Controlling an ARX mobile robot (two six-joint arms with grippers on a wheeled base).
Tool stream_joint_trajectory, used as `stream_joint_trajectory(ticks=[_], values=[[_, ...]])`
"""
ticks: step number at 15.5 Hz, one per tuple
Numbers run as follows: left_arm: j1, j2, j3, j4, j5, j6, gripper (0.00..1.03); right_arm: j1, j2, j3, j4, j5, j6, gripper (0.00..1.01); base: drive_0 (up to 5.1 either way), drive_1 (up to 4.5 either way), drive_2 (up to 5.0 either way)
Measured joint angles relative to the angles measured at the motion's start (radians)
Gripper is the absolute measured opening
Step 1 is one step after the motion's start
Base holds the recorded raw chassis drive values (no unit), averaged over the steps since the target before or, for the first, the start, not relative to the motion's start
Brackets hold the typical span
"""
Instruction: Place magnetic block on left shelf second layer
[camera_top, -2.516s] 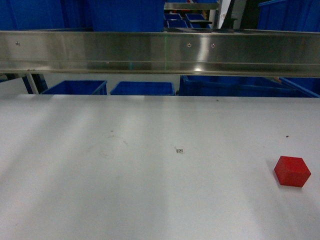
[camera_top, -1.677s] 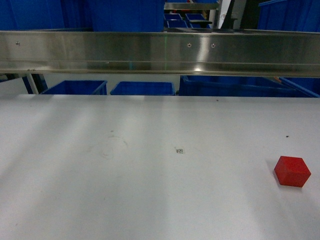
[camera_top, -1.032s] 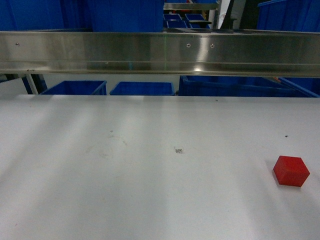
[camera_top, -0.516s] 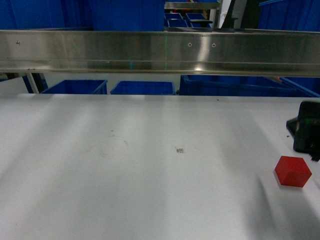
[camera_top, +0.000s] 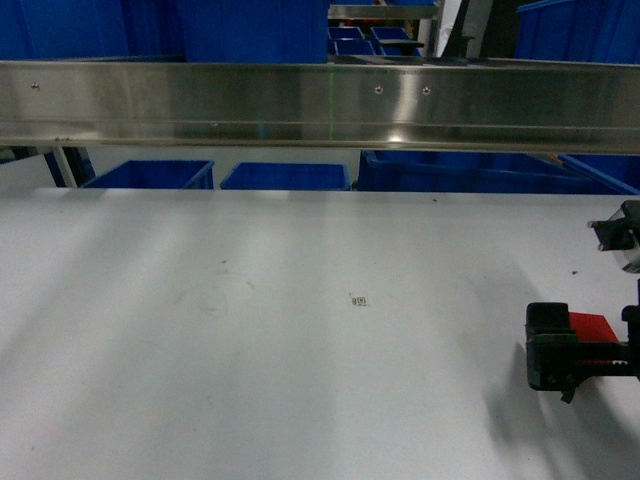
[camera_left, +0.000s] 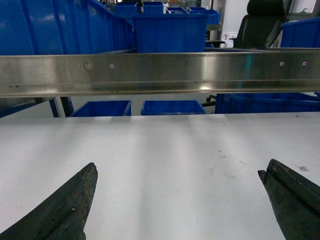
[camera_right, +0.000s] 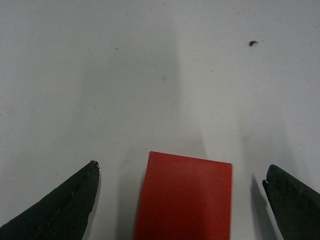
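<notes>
Right gripper (camera_right: 182, 200) spread wide, straddling magnetic block (camera_right: 184, 196) on white table (camera_top: 300, 380), near right; nothing grasped. Left gripper (camera_left: 177, 200) likewise wide and empty. Grasp, lift and transfer to left shelf second layer remaining; shelf level not identifiable here.

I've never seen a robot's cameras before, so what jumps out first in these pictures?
The small red magnetic block stands out on the plain white table, at the right of the head view, with the right gripper open around it, fingers apart from its sides. A shiny steel rail crosses the top, with blue bins behind.
</notes>
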Motion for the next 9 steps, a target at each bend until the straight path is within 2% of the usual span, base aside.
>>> stream_joint_trajectory(ticks=[3, 4, 6, 8, 9], values=[[0.0, 0.0, 0.0, 0.0, 0.0, 0.0, 0.98, -0.003, 0.071, 0.004, 0.064, 0.01, 0.002, 0.98, 0.0, 0.0, 0.0], [0.0, 0.0, 0.0, 0.0, 0.0, 0.0, 0.98, -0.027, 0.125, 0.014, 0.151, -0.016, -0.002, 0.79, 0.0, 0.0, 0.0], [0.0, 0.0, 0.0, 0.0, 0.0, 0.0, 0.98, -0.029, 0.181, 0.014, 0.257, -0.035, -0.042, 0.58, 0.0, 0.0, 0.0], [0.0, 0.0, 0.0, 0.0, 0.0, 0.0, 0.98, -0.036, 0.195, 0.008, 0.302, -0.06, -0.068, 0.39, 0.0, 0.0, 0.0], [0.0, 0.0, 0.0, 0.0, 0.0, 0.0, 0.98, -0.037, 0.195, -0.002, 0.318, -0.065, -0.074, 0.34, 0.0, 0.0, 0.0]])
